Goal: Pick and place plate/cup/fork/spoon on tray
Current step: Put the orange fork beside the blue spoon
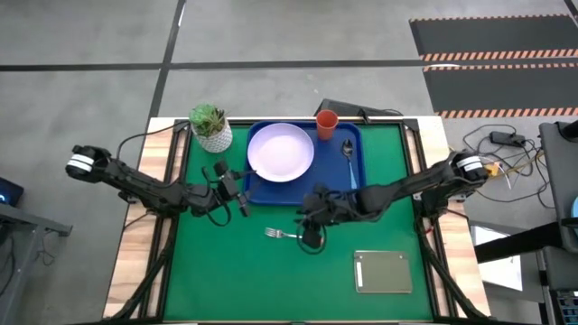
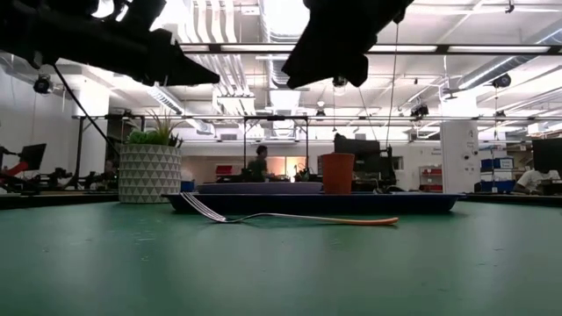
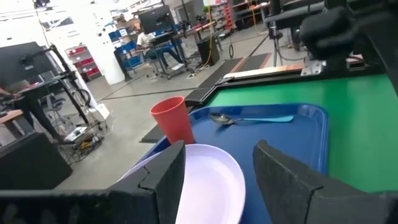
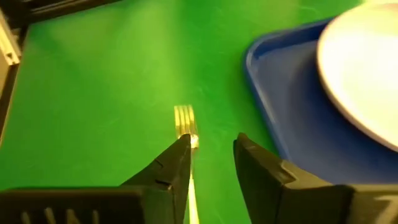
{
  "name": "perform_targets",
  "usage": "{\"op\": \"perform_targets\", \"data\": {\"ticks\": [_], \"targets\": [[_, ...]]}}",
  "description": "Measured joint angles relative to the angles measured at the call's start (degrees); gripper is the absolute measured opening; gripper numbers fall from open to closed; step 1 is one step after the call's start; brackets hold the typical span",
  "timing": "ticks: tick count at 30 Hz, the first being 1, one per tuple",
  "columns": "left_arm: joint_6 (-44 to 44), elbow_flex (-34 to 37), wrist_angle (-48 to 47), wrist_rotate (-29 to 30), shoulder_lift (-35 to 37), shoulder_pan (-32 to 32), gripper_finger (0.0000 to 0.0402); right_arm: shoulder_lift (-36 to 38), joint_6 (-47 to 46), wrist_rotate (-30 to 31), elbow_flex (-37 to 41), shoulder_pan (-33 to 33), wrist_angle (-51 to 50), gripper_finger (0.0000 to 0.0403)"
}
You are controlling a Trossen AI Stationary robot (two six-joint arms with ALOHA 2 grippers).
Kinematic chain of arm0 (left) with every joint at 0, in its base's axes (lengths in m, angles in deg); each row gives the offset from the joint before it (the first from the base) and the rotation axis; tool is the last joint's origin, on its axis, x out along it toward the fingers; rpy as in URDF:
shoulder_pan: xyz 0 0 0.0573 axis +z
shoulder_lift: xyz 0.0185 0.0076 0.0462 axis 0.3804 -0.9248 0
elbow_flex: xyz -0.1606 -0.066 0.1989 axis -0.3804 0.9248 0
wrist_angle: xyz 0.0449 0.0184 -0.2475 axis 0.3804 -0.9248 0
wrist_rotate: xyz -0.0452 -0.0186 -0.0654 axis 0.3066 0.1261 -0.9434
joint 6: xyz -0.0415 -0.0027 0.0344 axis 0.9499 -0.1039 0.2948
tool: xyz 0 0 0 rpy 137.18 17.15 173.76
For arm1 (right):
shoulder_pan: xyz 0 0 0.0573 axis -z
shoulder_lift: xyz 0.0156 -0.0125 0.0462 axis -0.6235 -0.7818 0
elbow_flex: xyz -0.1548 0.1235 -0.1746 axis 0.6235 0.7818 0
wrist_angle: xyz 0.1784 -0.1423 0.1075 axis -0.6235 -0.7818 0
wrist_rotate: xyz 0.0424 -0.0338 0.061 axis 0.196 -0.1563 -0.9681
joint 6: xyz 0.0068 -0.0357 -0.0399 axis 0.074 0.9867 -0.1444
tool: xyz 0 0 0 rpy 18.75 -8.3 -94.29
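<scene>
We see the right gripper point(image 4: 211, 162), jaws parted, poised over the fork point(image 1: 282, 234) lying on the tabletop point(image 1: 226, 280) beside the tray point(image 1: 354, 194), while the left gripper point(image 3: 214, 180) waits unclenched.

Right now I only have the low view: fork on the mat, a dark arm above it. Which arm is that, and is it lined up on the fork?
Observer: It's the right arm. The right tool is open, still well above the fork. It isn't closed on it.
Operator: Spoon placed? I can't see it.
Observer: Yes. The spoon lies in the tray, on its right side, next to the plate.
Operator: Left arm?
Observer: The left tool is open and empty, above the tray's left side.
</scene>
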Motion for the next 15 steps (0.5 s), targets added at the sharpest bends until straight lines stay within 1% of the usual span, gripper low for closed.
{"op": "perform_targets", "data": {"ticks": [8, 11, 15], "targets": [[-0.57, 0.1, -0.13, 0.03, 2.05, -0.29, 0.0169, -2.82, 0.36, -0.08, -0.02, -2.2, 3.0, 0.0156], [-2.18, 0.1, 0.0, 0.05, 2.7, -0.29, 0.0169, -3.69, 0.37, -0.22, -1.35, -2.37, 2.8, 0.0162], [-4.85, 0.12, 0.17, 0.05, 3.44, -0.29, 0.0169, -6.54, 1.57, -0.4, -5.29, -2.63, 2.28, 0.016]]}}
